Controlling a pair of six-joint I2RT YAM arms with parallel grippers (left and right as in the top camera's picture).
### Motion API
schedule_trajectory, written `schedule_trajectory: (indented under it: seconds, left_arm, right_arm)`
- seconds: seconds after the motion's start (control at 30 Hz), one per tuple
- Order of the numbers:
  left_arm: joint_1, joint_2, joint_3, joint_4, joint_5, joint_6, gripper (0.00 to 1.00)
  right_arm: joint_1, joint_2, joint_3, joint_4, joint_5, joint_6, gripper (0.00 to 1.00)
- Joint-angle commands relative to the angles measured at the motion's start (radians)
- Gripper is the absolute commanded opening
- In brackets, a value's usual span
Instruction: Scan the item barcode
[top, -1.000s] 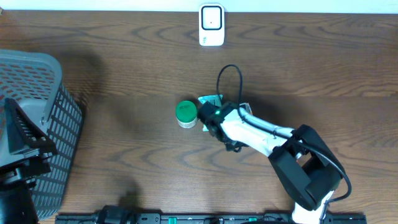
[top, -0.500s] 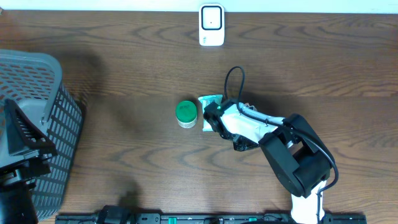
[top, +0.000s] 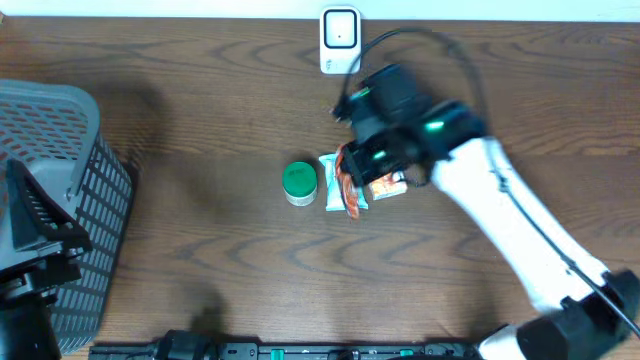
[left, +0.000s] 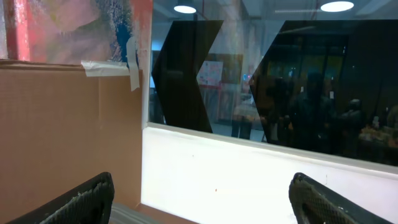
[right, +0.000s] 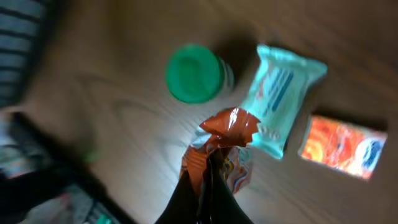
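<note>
Right gripper (right: 208, 173) pinches the orange snack wrapper (right: 224, 134) by one crinkled end above the worktop's (top: 180, 120) middle (thin hold); it could slip or twist, hiding its barcode from the scanner (top: 340, 40) at the far edge.

My overhead camera looked straight down on the table (top: 200, 120) from high up. The right wrist camera faced downward from close in; both caught the green-lidded jar (right: 194, 73), teal packet (right: 280, 93) and orange wrapper (right: 221, 134). My left wrist camera faced level toward a window (left: 280, 81), off the table.
</note>
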Motion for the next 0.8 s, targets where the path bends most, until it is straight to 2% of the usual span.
schedule_trajectory:
  seconds: [0.0, 0.17, 0.33, 0.4, 0.57, 0.77]
  left_arm:
    - [0.005, -0.01, -0.003, 0.004, -0.006, -0.008, 0.9]
    - [0.005, -0.01, -0.003, 0.002, -0.006, -0.008, 0.9]
    - [0.005, -0.01, -0.004, -0.002, -0.006, -0.008, 0.9]
    - [0.005, -0.01, -0.006, -0.002, -0.006, -0.008, 0.9]
    - [0.005, -0.009, -0.023, 0.003, -0.006, -0.008, 0.9]
    - [0.005, -0.008, -0.061, 0.039, -0.006, -0.008, 0.9]
  right_arm:
    - [-0.139, 0.015, -0.023, 0.04, -0.346, -0.201, 0.01]
    - [-0.265, 0.056, -0.123, 0.224, -0.568, -0.303, 0.01]
    - [-0.385, 0.135, -0.242, 0.602, -0.862, -0.303, 0.01]
    - [-0.418, 0.18, -0.261, 0.702, -0.932, -0.299, 0.01]
    - [-0.476, 0.31, -0.262, 0.785, -0.946, -0.3, 0.01]
    - [-0.554, 0.444, -0.262, 0.778, -0.902, -0.299, 0.01]
